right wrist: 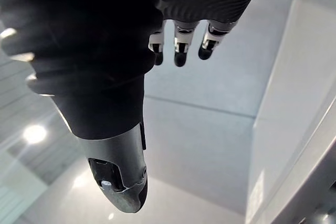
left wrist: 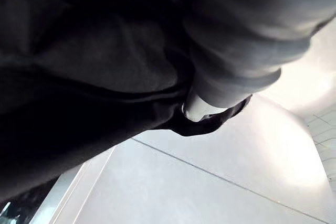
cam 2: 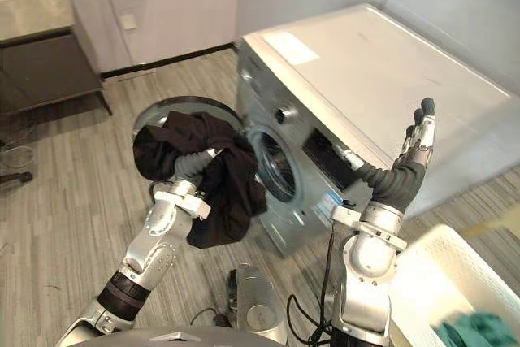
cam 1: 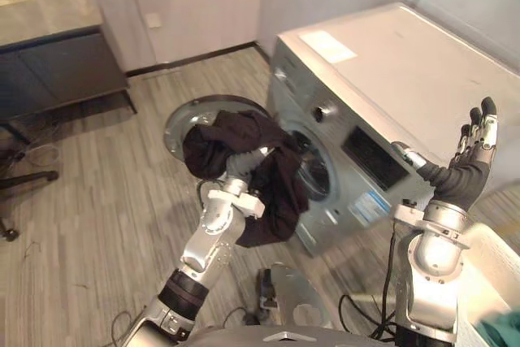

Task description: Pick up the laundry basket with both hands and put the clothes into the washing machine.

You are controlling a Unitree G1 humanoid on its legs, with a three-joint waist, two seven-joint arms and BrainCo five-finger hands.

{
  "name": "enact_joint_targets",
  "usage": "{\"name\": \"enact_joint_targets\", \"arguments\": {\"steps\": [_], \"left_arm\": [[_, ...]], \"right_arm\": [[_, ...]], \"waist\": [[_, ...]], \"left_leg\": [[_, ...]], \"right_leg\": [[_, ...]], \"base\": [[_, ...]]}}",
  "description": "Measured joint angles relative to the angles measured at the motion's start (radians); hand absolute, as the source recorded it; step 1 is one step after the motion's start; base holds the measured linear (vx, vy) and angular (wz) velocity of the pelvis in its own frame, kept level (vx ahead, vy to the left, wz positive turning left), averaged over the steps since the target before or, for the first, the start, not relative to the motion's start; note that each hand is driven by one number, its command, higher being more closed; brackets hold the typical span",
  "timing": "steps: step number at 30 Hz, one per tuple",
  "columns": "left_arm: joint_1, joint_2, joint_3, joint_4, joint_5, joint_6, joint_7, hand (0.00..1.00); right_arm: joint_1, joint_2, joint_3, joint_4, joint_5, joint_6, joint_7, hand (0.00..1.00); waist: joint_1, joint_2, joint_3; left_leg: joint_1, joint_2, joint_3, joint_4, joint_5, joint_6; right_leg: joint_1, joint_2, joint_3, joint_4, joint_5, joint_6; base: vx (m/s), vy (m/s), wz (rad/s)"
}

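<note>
The dark garment drapes over the left robot hand, whose grip is buried in cloth so I cannot tell it, and seems to hang just left of the washing machine drum mouth, while the right robot hand stands farther off, spread open and empty.

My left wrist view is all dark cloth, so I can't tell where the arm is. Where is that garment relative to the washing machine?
Observer: The black garment is draped over the left hand, just in front of the open drum mouth of the washing machine, not yet inside.
Operator: And the other arm, is it helping?
Observer: No. The right hand is raised apart from the cloth, fingers straight and holding nothing, near the machine's front edge.
</note>
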Motion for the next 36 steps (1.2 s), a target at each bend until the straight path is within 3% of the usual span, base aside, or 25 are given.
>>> {"name": "enact_joint_targets", "arguments": {"steps": [1,2,3,4,5,6,7,9,11,12,13,14,15,17,19,21,22,24,25,26,28,29,31,34,36], "left_arm": [[0.002,-0.031,0.001,0.009,0.006,0.008,-0.013,1.0],[0.008,-0.027,0.004,0.014,0.013,0.02,-0.022,1.0],[0.015,-0.026,0.009,0.014,0.014,0.021,-0.022,1.0],[0.029,-0.023,0.02,0.014,0.014,0.016,-0.018,1.0],[0.045,-0.02,0.021,0.014,0.017,0.013,-0.014,1.0],[0.052,-0.019,0.021,0.014,0.017,0.013,-0.014,1.0],[0.084,-0.017,0.023,0.018,0.019,0.013,-0.014,1.0],[0.12,-0.017,0.032,0.026,0.02,0.014,-0.014,1.0],[0.166,-0.018,0.053,0.025,0.038,0.013,-0.012,1.0],[0.193,-0.017,0.062,0.024,0.038,0.009,-0.008,1.0],[0.206,-0.018,0.065,0.023,0.038,0.008,-0.004,1.0],[0.234,-0.022,0.079,0.016,0.038,0.0,0.008,1.0],[0.267,-0.018,0.117,0.016,0.037,-0.004,0.02,1.0],[0.307,0.01,0.157,-0.005,0.036,-0.02,0.039,1.0],[0.347,0.047,0.177,-0.034,0.035,-0.05,0.056,1.0],[0.349,0.065,0.188,-0.045,0.034,-0.074,0.057,1.0],[0.35,0.063,0.204,-0.043,0.03,-0.076,0.056,1.0],[0.347,0.062,0.211,-0.041,0.015,-0.077,0.048,1.0],[0.343,0.062,0.216,-0.035,0.012,-0.08,0.038,1.0],[0.329,0.049,0.235,-0.008,0.001,-0.081,0.02,1.0],[0.313,0.024,0.257,0.028,-0.017,-0.077,-0.002,1.0],[0.295,0.019,0.27,0.051,-0.026,-0.077,-0.007,1.0],[0.251,0.008,0.288,0.105,-0.039,-0.078,-0.015,1.0],[0.153,0.003,0.288,0.163,-0.046,-0.075,-0.015,1.0],[0.052,0.003,0.294,0.209,-0.062,-0.074,-0.012,1.0]], "right_arm": [[0.022,0.009,0.045,-0.055,-0.021,-0.002,0.001,0.0],[0.049,0.023,0.105,-0.08,-0.035,0.002,0.002,0.0],[0.066,0.029,0.14,-0.09,-0.039,0.003,0.003,0.0],[0.117,0.037,0.197,-0.125,-0.045,0.001,0.005,0.0],[0.187,0.046,0.231,-0.162,-0.046,-0.004,0.013,0.0],[0.208,0.046,0.241,-0.166,-0.046,-0.008,0.014,0.0],[0.283,0.044,0.279,-0.163,-0.055,-0.014,0.026,0.0],[0.362,0.045,0.325,-0.133,-0.079,-0.015,0.039,0.0],[0.432,0.04,0.362,-0.048,-0.152,-0.016,0.044,0.0],[0.473,0.032,0.376,0.016,-0.19,-0.018,0.043,0.0],[0.493,0.022,0.382,0.049,-0.203,-0.019,0.041,0.0],[0.536,-0.022,0.39,0.113,-0.215,-0.024,0.023,0.0],[0.552,-0.024,0.395,0.232,-0.233,-0.024,0.007,0.0],[0.598,0.023,0.393,0.383,-0.242,-0.023,0.001,0.0],[0.601,0.022,0.376,0.465,-0.241,-0.022,0.0,0.0],[0.56,0.022,0.345,0.551,-0.237,-0.012,-0.003,0.0],[0.505,0.021,0.333,0.602,-0.229,-0.003,-0.003,0.0],[0.425,0.018,0.318,0.642,-0.229,0.009,-0.002,0.0],[0.361,0.012,0.311,0.679,-0.229,0.009,-0.007,0.0],[0.279,-0.005,0.309,0.744,-0.228,0.011,-0.012,0.0],[0.17,-0.034,0.31,0.806,-0.228,0.013,-0.01,0.0],[0.13,-0.036,0.32,0.824,-0.228,0.012,-0.009,0.0],[0.056,-0.051,0.356,0.872,-0.203,0.009,0.007,0.0],[-0.082,-0.07,0.422,0.942,-0.168,0.008,0.012,0.0],[-0.146,-0.062,0.458,0.945,-0.121,0.0,0.01,0.0]], "waist": [[-0.042,0.019,0.031],[-0.054,0.037,0.031],[-0.035,0.034,0.033],[0.009,0.036,0.031],[0.023,0.029,0.03],[0.022,0.025,0.028],[0.013,0.009,0.021],[-0.01,-0.006,0.021],[-0.009,-0.01,0.024],[0.001,0.006,0.018],[0.005,0.024,0.011],[0.014,0.073,0.004],[-0.007,0.058,0.001],[-0.003,0.018,0.001],[0.028,0.015,0.001],[0.032,0.014,0.001],[0.043,0.013,0.003],[0.052,0.034,0.021],[0.053,0.061,0.043],[0.05,0.074,0.062],[0.06,0.131,0.104],[0.065,0.141,0.123],[0.07,0.146,0.148],[0.076,0.136,0.21],[0.075,0.096,0.25]], "left_leg": [[-0.026,0.039,0.064,0.212,-0.026,-0.014],[-0.098,0.159,0.191,0.483,0.028,-0.012],[-0.122,0.233,0.256,0.61,0.081,-0.011],[-0.157,0.386,0.336,0.858,0.11,-0.009],[-0.19,0.496,0.344,1.012,0.11,-0.019],[-0.196,0.526,0.346,1.039,0.107,-0.024],[-0.196,0.615,0.375,1.05,0.083,-0.03],[-0.19,0.677,0.375,0.944,0.041,-0.022],[-0.192,0.676,0.299,0.698,-0.004,-0.046],[-0.187,0.652,0.209,0.486,-0.005,-0.054],[-0.174,0.635,0.165,0.361,0.011,-0.046],[-0.126,0.608,0.088,0.145,0.111,-0.108],[-0.1,0.569,0.118,0.127,0.084,-0.206],[-0.095,0.509,0.169,0.135,0.072,-0.19],[-0.102,0.495,0.221,0.141,0.031,-0.185],[-0.108,0.475,0.291,0.132,-0.012,-0.203],[-0.11,0.468,0.344,0.136,-0.021,-0.199],[-0.113,0.469,0.409,0.133,-0.025,-0.193],[-0.114,0.463,0.442,0.129,-0.027,-0.187],[-0.111,0.449,0.46,0.132,-0.035,-0.176],[-0.108,0.448,0.468,0.139,-0.033,-0.172],[-0.115,0.435,0.464,0.156,-0.042,-0.172],[-0.143,0.44,0.444,0.191,-0.05,-0.167],[-0.188,0.458,0.388,0.214,-0.109,-0.15],[-0.234,0.492,0.383,0.283,-0.108,-0.155]], "right_leg": [[0.077,0.005,-0.029,-0.064,0.061,-0.019],[0.148,0.022,-0.019,-0.134,0.063,0.02],[0.18,0.037,0.005,-0.167,0.067,0.028],[0.232,0.076,0.066,-0.21,0.06,0.026],[0.258,0.089,0.112,-0.213,0.045,0.035],[0.262,0.089,0.129,-0.213,0.042,0.039],[0.276,0.077,0.21,-0.219,0.037,0.053],[0.285,0.052,0.343,-0.241,0.044,0.103],[0.261,0.023,0.517,-0.261,0.065,0.156],[0.221,0.021,0.617,-0.247,0.063,0.188],[0.197,0.03,0.66,-0.233,0.058,0.21],[0.127,0.064,0.739,-0.197,0.038,0.259],[0.108,0.038,0.806,-0.2,0.037,0.3],[0.057,0.03,0.803,-0.205,0.089,0.331],[0.028,0.028,0.845,-0.27,0.164,0.336],[-0.014,0.025,0.863,-0.336,0.229,0.348],[-0.041,0.02,0.856,-0.381,0.291,0.345],[-0.063,0.014,0.722,-0.448,0.396,0.293],[-0.072,-0.006,0.528,-0.465,0.382,0.198],[-0.073,-0.051,0.313,-0.464,0.306,0.091],[-0.083,-0.117,0.079,-0.43,0.309,0.017],[-0.107,-0.136,0.084,-0.4,0.355,0.07],[-0.138,-0.124,0.119,-0.403,0.36,0.144],[-0.161,-0.079,0.126,-0.457,0.379,0.151],[-0.217,-0.072,0.098,-0.424,0.378,0.145]], "base": [[0.51,0.213,1.01],[0.52,0.223,0.61],[0.51,0.207,-0.63],[0.45,0.201,-1.4],[0.41,0.21,-1.35],[0.38,0.234,-1.44],[0.39,0.251,-1.37],[0.35,0.278,-1.69],[0.24,0.44,-2.37],[0.14,0.507,-2.44],[0.07,0.618,-2.55],[0.04,0.672,-2.2],[0.06,0.644,-1.84],[0.07,0.421,-1.22],[0.0,0.312,-1.63],[-0.07,0.279,-1.36],[-0.07,0.222,-1.25],[-0.07,0.139,-1.07],[-0.04,0.058,-0.75],[-0.04,0.059,-0.7],[-0.01,0.031,-0.72],[-0.01,-0.006,-0.65],[-0.03,-0.058,-0.61],[-0.05,-0.048,-0.54],[-0.05,-0.024,-0.34]]}}
